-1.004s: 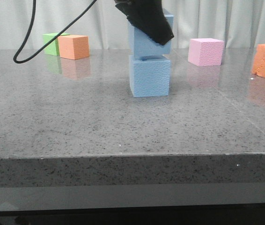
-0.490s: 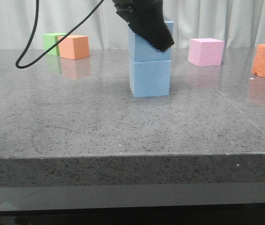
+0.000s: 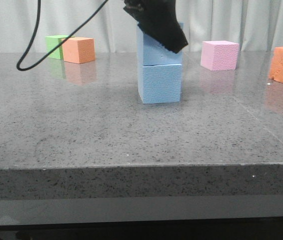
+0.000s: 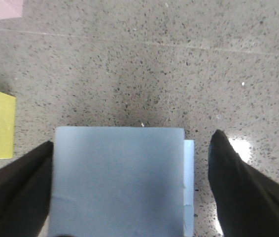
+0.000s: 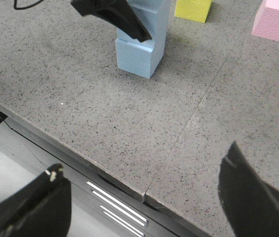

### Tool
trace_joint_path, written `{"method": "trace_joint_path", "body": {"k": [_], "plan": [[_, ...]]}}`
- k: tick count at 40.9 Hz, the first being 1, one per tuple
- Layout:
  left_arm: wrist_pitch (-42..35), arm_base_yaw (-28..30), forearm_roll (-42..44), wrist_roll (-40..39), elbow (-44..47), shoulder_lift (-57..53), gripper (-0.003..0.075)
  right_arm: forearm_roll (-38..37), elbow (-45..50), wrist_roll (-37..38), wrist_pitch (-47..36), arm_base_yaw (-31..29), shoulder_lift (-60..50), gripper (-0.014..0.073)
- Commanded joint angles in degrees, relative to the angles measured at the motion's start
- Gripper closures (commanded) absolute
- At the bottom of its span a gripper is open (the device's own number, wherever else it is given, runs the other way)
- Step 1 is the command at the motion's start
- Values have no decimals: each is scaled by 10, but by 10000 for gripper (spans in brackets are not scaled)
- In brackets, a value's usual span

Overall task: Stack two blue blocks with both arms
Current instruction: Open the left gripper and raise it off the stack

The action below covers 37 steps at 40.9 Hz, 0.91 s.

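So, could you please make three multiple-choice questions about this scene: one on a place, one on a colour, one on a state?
1. Where does the upper blue block rest?
A. On the table, beside the pink cube
B. On the lower blue block
C. On a yellow cube

2. What colour is the cube next to the green cube?
A. Orange
B. Pink
C. Yellow

3. In what state is the right gripper?
A. Shut on a blue block
B. Shut on a pink cube
C. Open, holding nothing

Answers:
1. B: in the front view the two blue blocks stand as one column.
2. A: the orange cube stands right beside the green one.
3. C: in the right wrist view its fingers are wide apart, with only the table's edge between them.
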Motion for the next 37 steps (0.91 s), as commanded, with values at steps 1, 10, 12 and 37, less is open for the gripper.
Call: {"method": "trace_joint_path", "body": {"k": [1,10,12,37], "plan": [[-21,-2,-17,-17,-17,-74,136,8,-14,-7,-36,-5,1,-20],[-6,-2,20,-126,-17,-157,136,8,-14,-7,-36,-5,1,-20],[-5,-2,31,-158,-17,-178,136,8,-14,-7,-36,-5,1,-20],[64,-2,176,-450,-2,-318,136,8,-14,-7,-36,-5,1,-20]]}}
